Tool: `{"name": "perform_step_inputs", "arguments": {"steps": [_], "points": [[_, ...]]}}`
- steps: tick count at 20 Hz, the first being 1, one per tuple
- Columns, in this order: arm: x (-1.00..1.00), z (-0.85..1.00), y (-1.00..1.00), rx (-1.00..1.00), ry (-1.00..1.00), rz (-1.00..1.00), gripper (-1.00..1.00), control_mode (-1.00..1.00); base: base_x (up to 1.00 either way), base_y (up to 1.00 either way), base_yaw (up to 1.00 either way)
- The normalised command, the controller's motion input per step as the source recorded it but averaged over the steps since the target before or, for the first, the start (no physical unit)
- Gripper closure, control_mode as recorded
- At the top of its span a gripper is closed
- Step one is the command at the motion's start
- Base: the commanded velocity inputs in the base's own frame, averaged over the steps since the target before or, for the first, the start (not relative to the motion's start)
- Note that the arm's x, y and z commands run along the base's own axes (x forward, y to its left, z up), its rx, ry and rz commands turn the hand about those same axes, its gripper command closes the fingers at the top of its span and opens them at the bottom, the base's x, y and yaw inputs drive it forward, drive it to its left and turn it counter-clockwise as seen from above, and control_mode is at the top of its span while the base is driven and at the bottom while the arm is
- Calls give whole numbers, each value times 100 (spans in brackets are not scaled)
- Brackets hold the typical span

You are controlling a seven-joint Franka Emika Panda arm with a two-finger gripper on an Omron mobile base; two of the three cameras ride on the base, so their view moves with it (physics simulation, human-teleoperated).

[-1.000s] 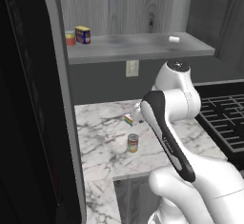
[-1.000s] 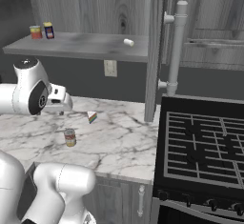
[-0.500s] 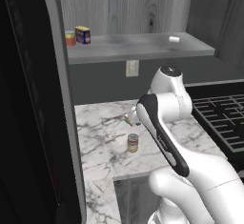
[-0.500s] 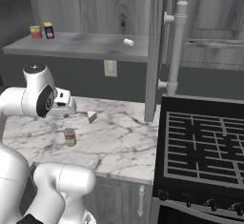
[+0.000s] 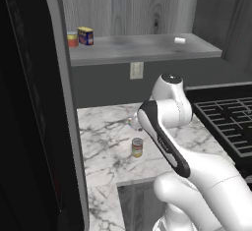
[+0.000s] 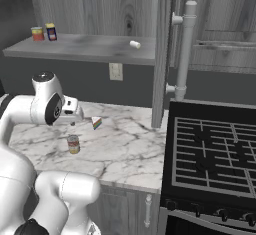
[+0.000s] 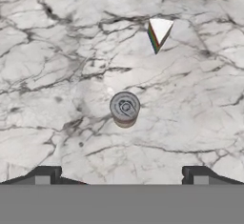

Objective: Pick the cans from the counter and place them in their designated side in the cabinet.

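Standing upright on the white grey-veined marble counter (image 5: 106, 146) is the round silvery-topped can with a yellow-green-red label (image 5: 137, 147), taken here as the reference landmark. It rests clear of all other items, on open marble near the middle of the worktop, also seen in the right base view (image 6: 74, 144). Viewed from the hand, the round can (image 7: 125, 108) lies directly below the camera, its ringed lid facing up, centred between and ahead of the two dark fingertips (image 7: 44, 174) at the bottom edge.

The two-finger gripper (image 7: 121, 178) hangs above this can with its jaws spread as wide as they go and holds nothing; neither fingertip touches the can.

Beyond the can, toward the back wall, lies a small rainbow-striped wedge with a white face (image 7: 158, 34), apart from the can, also seen on the marble in the right base view (image 6: 97, 123).

Above and behind the can, the grey wood-grain cabinet's smooth grey shelf board (image 5: 147, 50) carries the boxy dark blue can with a yellow top (image 5: 85, 36) at its left end, just beside a short red-and-yellow can (image 5: 72, 39). A small white object (image 5: 180, 41), too small to identify, lies on the shelf's right part.

To the right of the can's counter stands the black stove grate (image 6: 215, 154).
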Motion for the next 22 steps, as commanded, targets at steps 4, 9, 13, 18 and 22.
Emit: {"name": "perform_step_inputs", "arguments": {"steps": [4, 9, 13, 18, 22], "points": [[18, -25, 0, 0, 1, 0, -100, -100, 0, 0, 0], [12, -24, 0, 0, 2, 0, -100, -100, 0, 0, 0], [4, -21, 0, 0, 1, 0, -100, -100, 0, 0, 0], [3, -18, 3, 0, 1, 0, -100, -100, 0, 0, 0], [2, -16, 5, 0, 2, 0, -100, -100, 0, 0, 0]]}}
